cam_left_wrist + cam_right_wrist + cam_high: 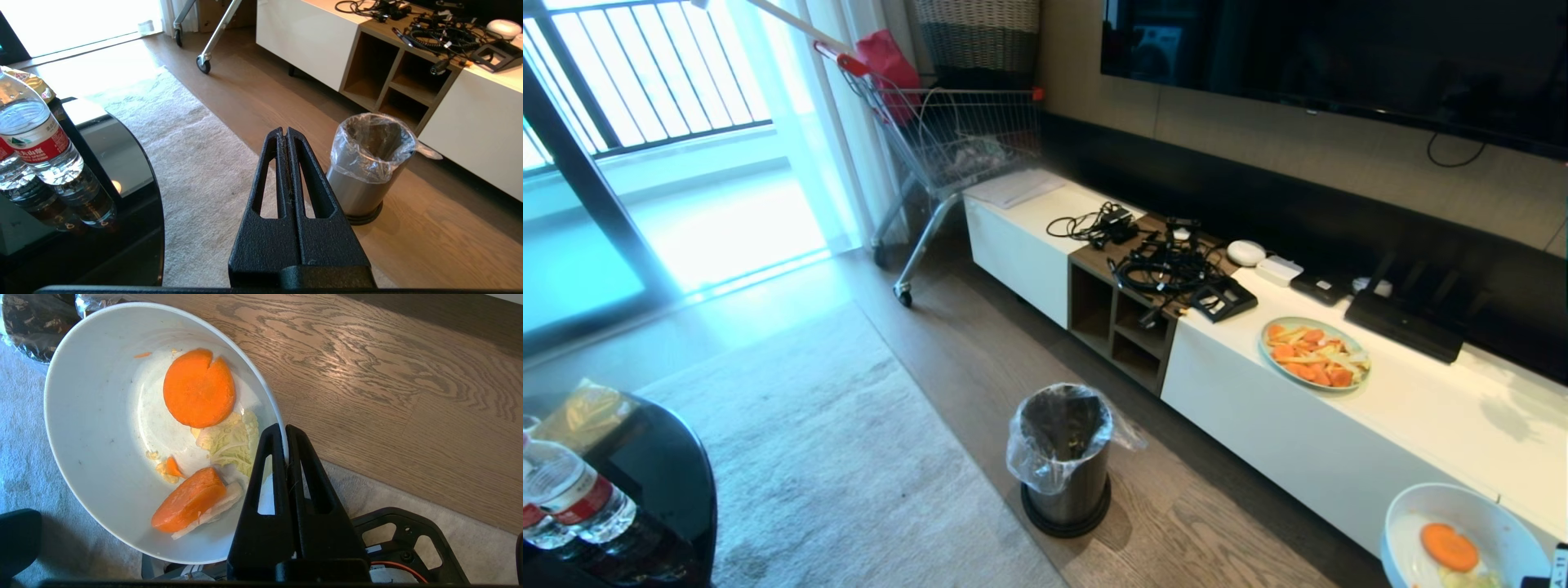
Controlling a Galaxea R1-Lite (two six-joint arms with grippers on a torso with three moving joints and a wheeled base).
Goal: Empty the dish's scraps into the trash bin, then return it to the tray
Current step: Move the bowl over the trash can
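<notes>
1. Right gripper (286, 435) is clamped on the rim of the dish (102, 437); in the head view the dish sits at lower right, cut by the frame edge.
2. Scraps (199, 388) lie inside it: two carrot slices and a pale leafy bit. Nothing tipped yet.
3. Trash bin (1063, 457) stands lower centre on the floor, well apart from the dish.
4. Remaining, by my reading: carry over, tip, return the dish.
5. Left gripper (287, 132) is closed on nothing and idle.
6. The tray is not visible in any view; the bin's contents are hard to make out.

Right gripper (286, 430) pinches the dish (90, 428) rim (scraps (199, 388) inside).
</notes>
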